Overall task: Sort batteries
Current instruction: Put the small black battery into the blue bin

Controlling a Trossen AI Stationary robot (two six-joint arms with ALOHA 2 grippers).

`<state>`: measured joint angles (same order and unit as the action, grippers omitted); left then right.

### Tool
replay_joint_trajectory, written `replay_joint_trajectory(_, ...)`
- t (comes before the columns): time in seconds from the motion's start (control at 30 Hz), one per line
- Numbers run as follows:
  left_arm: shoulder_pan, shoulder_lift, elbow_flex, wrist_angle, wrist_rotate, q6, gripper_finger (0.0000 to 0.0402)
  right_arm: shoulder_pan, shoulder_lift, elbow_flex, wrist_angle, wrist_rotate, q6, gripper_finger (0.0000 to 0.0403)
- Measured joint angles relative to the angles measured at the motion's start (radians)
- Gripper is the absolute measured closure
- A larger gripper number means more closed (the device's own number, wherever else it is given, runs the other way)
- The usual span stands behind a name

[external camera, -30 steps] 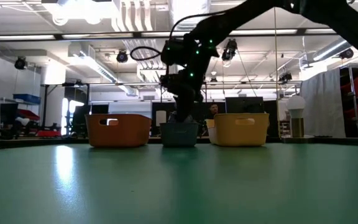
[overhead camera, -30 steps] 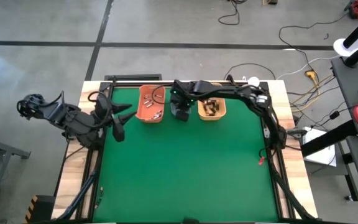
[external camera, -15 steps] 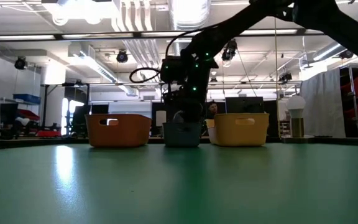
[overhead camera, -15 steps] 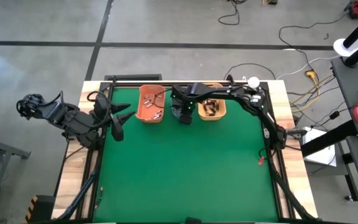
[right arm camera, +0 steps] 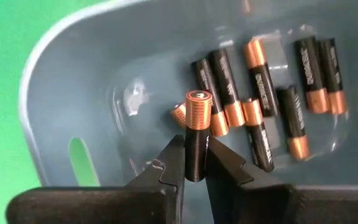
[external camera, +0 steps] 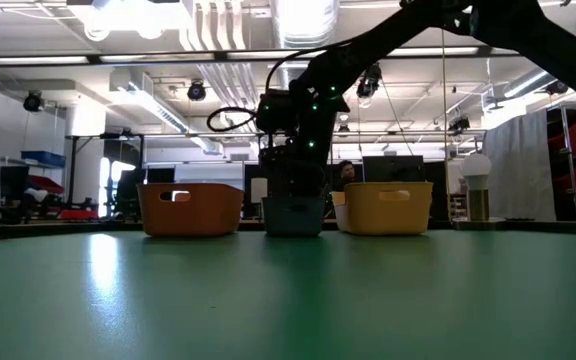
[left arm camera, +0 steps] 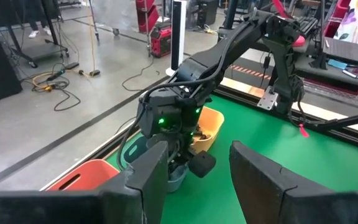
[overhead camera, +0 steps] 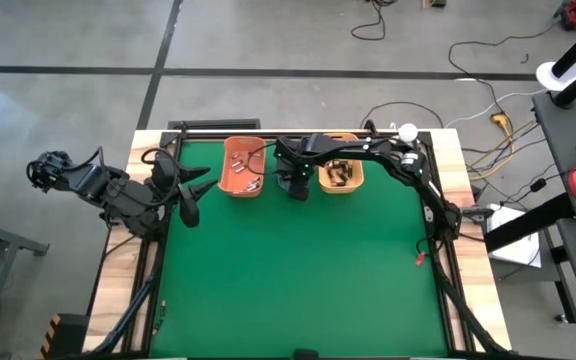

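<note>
Hovering over the blue-grey bin [right arm camera: 73, 74], the right gripper [right arm camera: 191, 163] has its jaws pinching a single battery [right arm camera: 197, 134] by its dark lower body, coppery end outward, so it can drop among the batteries [right arm camera: 272, 99] already lying on the bin floor. That bin sits between the orange bin [overhead camera: 242, 166] and the yellow-orange bin [overhead camera: 340, 175] at the far edge of the worktop [overhead camera: 298, 270]. Parked at the worktop's left edge, the left gripper [left arm camera: 194, 171] waits with jaws spread, clear of the work.

Smooth plastic grey bin [right arm camera: 73, 81] is gleaming glossily; batteries [right arm camera: 263, 87] are showing matt black wrap with shiny coppery metallic ends.
</note>
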<state>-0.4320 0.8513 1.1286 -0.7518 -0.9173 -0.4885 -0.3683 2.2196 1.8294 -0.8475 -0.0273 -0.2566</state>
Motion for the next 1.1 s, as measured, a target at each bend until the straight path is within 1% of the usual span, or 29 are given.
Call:
replay_joint_trajectory(0.3, 0.000, 0.000, 0.000, -0.007, 0.000, 0.000, 0.0251, -0.002, 0.001, -0.001, 0.061, 0.000, -0.017, 0.0367)
replay_joint_trajectory(0.43, 0.000, -0.001, 0.000, -0.006, 0.040, -0.021, 0.0251, -0.002, 0.008, -0.001, 0.080, 0.015, -0.015, 0.0351)
replay_joint_trajectory(0.67, 0.000, 0.000, 0.000, -0.010, 0.055, -0.027, 0.0251, -0.002, 0.025, -0.001, 0.076, 0.027, -0.002, 0.0335)
replay_joint_trajectory(0.97, 0.000, -0.002, 0.000, -0.028, 0.055, -0.023, 0.0251, -0.002, 0.018, -0.001, 0.070, 0.027, 0.026, 0.0346)
replay_joint_trajectory(1.1, 0.000, -0.003, 0.000, -0.028, 0.073, -0.027, 0.0251, -0.001, 0.017, 0.034, 0.032, 0.028, 0.024, 0.0336)
